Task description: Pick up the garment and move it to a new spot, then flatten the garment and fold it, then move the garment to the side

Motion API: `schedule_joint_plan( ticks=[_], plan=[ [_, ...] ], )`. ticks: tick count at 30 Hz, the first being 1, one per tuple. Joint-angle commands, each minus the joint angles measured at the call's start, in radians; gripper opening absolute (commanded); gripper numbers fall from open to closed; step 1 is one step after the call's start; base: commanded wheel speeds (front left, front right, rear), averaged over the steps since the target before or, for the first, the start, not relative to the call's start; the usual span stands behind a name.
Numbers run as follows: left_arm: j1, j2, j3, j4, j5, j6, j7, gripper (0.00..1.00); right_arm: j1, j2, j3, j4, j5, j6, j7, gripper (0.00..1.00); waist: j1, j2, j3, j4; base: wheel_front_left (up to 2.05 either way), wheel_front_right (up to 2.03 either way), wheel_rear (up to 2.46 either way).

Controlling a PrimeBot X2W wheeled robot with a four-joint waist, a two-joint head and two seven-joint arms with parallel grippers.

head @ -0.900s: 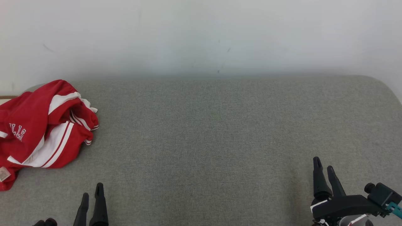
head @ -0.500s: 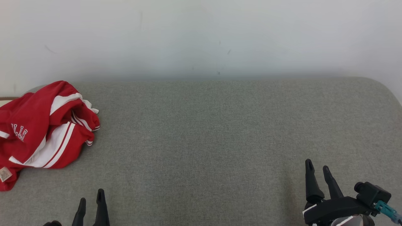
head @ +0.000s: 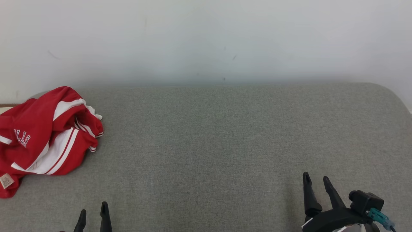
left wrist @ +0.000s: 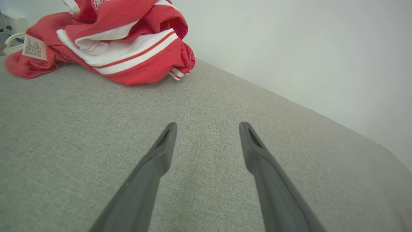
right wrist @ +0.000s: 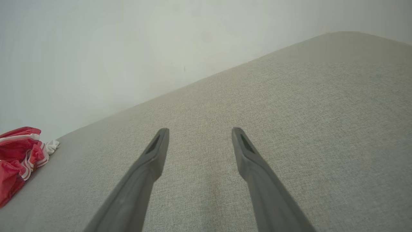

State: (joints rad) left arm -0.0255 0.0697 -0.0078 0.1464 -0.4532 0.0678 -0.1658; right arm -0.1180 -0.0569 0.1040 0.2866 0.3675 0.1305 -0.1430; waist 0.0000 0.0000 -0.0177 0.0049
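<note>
Task item: the garment [head: 45, 138] lies crumpled in a loose heap at the left edge of the head view, on the far left part of the worktop [head: 209, 145]. It is a soft red knit with broad white bands edged by thin red piping and striped ribbed trim at one hem. White outlined block letters on a red panel appear to read "LLS"; the rest of the word is lost in a fold. A small pale care label [head: 6, 180] is sewn at the lower left of the heap; its print is too small to read. In the left wrist view the garment [left wrist: 128, 48] fills the upper left, label [left wrist: 34, 48] facing out. In the right wrist view the garment [right wrist: 16, 154] sits at the left edge.

Surface: the worktop is covered in grey-green woven cloth of fine, even texture, with a rounded far right corner. A plain white wall [head: 206, 38] stands behind it, carrying a few faint dark marks.

Left gripper [head: 93, 207]: bottom left of the head view, tapered matt dark fingers spread apart, nothing between them; in the left wrist view [left wrist: 208, 125] it points over bare cloth, well apart from the garment.

Right gripper [head: 315, 176]: bottom right, jaws likewise parted and empty [right wrist: 200, 130]. A teal connector [head: 378, 216] shows on its black wrist housing.
</note>
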Motion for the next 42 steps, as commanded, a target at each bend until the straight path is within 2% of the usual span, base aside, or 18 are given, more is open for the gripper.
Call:
schedule_joint_plan(
  ticks=[1,21,27,42],
  plan=[
    [0.001,0.010,0.000,-0.003,0.025,0.001,-0.009,1.00,-0.018,-0.003,0.007,-0.003,-0.026,0.000,-0.010,1.00,0.0000,0.0000,-0.001,0.000,0.00,0.00,0.00],
    [0.024,0.030,-0.006,-0.014,0.205,0.035,-0.052,1.00,-0.007,-0.018,0.052,-0.011,-0.186,0.000,-0.036,1.00,0.0000,0.0000,-0.011,-0.001,0.00,0.00,0.00],
    [0.029,0.045,-0.019,-0.025,0.252,0.023,-0.063,1.00,-0.002,-0.020,0.061,-0.021,-0.228,0.000,-0.035,1.00,0.0000,0.0000,-0.012,-0.002,0.00,0.00,0.00],
    [0.044,0.060,-0.006,-0.051,0.342,0.048,-0.087,1.00,0.023,-0.017,0.047,-0.049,-0.316,0.000,-0.043,1.00,0.0000,0.0000,-0.021,-0.001,0.00,0.00,0.00]
  ],
)
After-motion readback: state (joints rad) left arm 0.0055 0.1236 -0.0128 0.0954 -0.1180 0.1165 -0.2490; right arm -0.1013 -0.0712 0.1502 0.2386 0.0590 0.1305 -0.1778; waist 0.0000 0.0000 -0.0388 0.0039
